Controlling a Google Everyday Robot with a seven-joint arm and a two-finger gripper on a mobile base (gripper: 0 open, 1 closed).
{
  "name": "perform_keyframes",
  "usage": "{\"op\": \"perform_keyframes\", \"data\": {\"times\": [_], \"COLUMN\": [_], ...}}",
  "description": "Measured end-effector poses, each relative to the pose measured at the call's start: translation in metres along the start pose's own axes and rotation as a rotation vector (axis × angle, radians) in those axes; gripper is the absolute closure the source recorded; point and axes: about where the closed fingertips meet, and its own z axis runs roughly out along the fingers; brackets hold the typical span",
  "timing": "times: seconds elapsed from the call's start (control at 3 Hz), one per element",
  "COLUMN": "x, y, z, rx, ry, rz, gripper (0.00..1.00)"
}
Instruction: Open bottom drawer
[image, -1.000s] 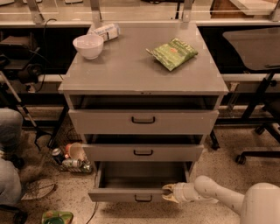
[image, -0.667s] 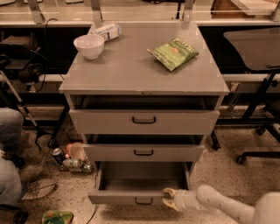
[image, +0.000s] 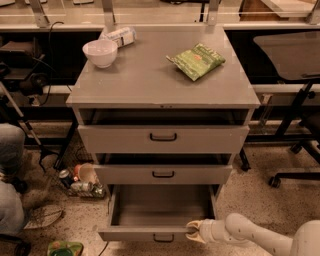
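Change: bottom drawer (image: 162, 206) had slid farther out, the gripper (image: 191, 231) drawn back with it.
Gripper: at the drawer front's right end, touching its top edge (clenched or released could not be told).
Drawer: stretched leftward from the gripper, grey inside exposed.

Wht bowl (image: 100, 52), grn snack bag (image: 196, 60), bottle (image: 120, 36) atop cabinet (image: 150, 85).
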Motion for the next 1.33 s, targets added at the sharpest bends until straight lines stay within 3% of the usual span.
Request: {"op": "perform_keyframes", "data": {"times": [0.33, 1.0, 1.33], "x": [0.006, 0.000, 0.003], "y": [0.043, 0.042, 0.069], "z": [-0.003, -0.009, -0.009], "rx": [0.022, 0.023, 0.031], "ry": [-0.021, -0.023, -0.037], "rz": [0.059, 0.062, 0.103], "gripper": [1.00, 1.00, 1.00]}}
